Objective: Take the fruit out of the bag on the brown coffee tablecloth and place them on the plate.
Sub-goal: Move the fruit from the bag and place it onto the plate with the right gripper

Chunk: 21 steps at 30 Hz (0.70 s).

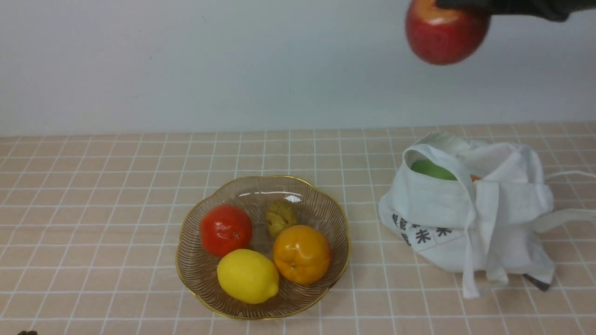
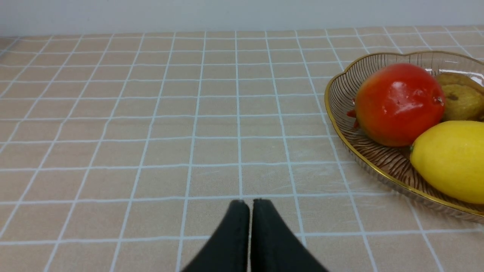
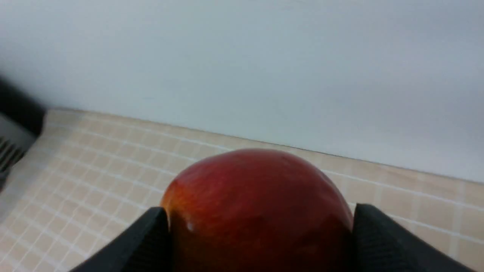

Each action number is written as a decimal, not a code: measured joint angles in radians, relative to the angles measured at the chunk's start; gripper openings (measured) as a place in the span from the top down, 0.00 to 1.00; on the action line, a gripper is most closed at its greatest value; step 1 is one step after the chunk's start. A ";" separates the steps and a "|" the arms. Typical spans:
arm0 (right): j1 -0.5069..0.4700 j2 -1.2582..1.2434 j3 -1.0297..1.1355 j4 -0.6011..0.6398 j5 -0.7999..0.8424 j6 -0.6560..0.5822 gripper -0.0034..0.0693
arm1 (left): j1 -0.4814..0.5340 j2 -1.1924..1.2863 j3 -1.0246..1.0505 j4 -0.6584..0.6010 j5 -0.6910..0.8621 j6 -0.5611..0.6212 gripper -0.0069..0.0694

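1. Right wrist view: the right claw is spread about as wide as a red apple and grips it, one black finger pressed to each side.
2. Front view: that apple hangs high in the air under the claw, clear of everything. Only a dark strip of the claw shows at the top edge, so its fingers are cut off there.
3. Almost straight below the right claw, the white bag sits slumped on the checked tablecloth with its mouth open.
4. A green fruit peeks out of the bag, mostly hidden by the cloth. A small orange speck beside it is too covered to name.
5. Below the right claw and well off to its left, the glass plate holds a red-orange fruit, a lemon, an orange and a lumpy brownish piece that is hard to make out.
6. Left wrist view: the left claw is closed, its fingers together with nothing between them, low over bare cloth. The plate lies near it, ahead and toward the right arm's side.
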 joint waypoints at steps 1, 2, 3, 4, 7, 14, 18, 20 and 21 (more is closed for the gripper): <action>0.040 0.011 0.000 0.019 -0.001 -0.040 0.19 | 0.000 0.000 0.000 0.000 0.000 0.000 0.92; 0.096 0.035 0.000 0.030 -0.005 -0.078 0.19 | 0.000 0.000 0.000 0.000 0.000 0.000 0.92; 0.096 0.040 0.000 0.030 -0.006 -0.082 0.19 | 0.000 0.000 0.000 0.000 0.000 0.000 0.92; 0.163 0.079 0.000 0.029 -0.018 -0.103 0.19 | 0.000 0.000 0.000 0.000 0.000 0.000 0.92; 0.248 0.167 0.000 0.014 -0.081 -0.112 0.19 | 0.000 0.000 0.000 0.000 0.000 0.000 0.92; 0.340 0.355 0.000 -0.022 -0.295 -0.118 0.19 | 0.000 0.000 0.000 0.000 0.000 0.000 0.92; 0.352 0.451 0.000 -0.020 -0.379 -0.119 0.19 | 0.000 0.000 0.000 0.000 0.000 0.000 0.92; 0.357 0.493 0.000 -0.020 -0.403 -0.119 0.19 | 0.000 0.000 0.000 0.000 0.000 0.000 0.92; 0.358 0.501 0.000 -0.020 -0.407 -0.119 0.19 | 0.000 0.000 0.000 0.000 0.000 0.000 0.92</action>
